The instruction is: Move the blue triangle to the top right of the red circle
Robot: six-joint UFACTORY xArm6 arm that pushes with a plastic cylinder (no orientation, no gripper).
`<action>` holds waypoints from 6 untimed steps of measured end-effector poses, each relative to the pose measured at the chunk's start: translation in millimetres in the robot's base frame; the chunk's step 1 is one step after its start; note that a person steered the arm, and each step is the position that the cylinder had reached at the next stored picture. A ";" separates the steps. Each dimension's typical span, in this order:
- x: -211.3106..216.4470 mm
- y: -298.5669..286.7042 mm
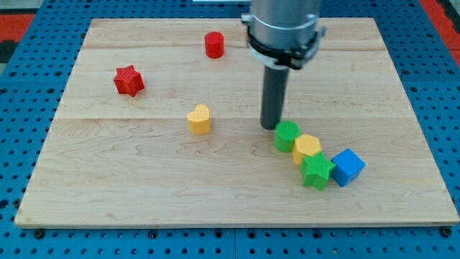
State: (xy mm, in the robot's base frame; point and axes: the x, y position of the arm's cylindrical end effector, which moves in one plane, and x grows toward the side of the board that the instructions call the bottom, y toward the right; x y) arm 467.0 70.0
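Camera view inspected. No claw fitted, so nothing held and nothing to open; rod only, my tip [270, 126] down on the counter [108, 201], just left of the green round block [287, 136]. Blue block [348, 167], taken as the task's triangle though shape unclear, sits far right beside green star [316, 172] and yellow block [307, 147]. Red circle [214, 44] well apart, far side. Advised: circle round the cluster, approach blue block from its near-right, push steadily up-left, avoid dragging neighbours.
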 end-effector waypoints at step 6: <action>-107.1 -4.5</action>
